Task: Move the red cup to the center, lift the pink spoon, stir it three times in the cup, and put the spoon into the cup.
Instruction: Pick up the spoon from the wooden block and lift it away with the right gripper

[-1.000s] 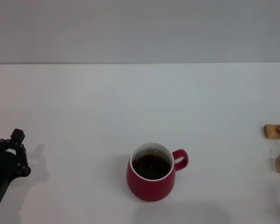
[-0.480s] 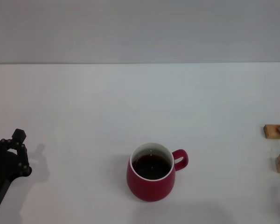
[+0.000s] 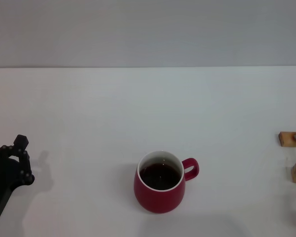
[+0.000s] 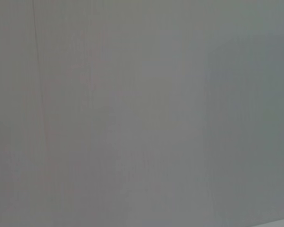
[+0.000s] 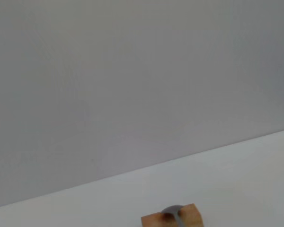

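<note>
Red cup (image 3: 160, 182) sits mid-tabletop (image 3: 138, 108), near edge; centering looks done. Left claw (image 3: 10, 165) off to left, empty, open or closed unclear. Your spoon lift, stirring, drop-in remain; grey spoon visible.

From my station, the only part of the robot I can see is the left gripper (image 3: 12, 165) in the head view. It is matte black throughout. Its finger (image 3: 22, 157) is built from short, blocky links, capped by a squared-off tip. Small pale fastener dots mark the pivots. The body tapers toward a narrower black section, ending at a light-coloured band.
</note>
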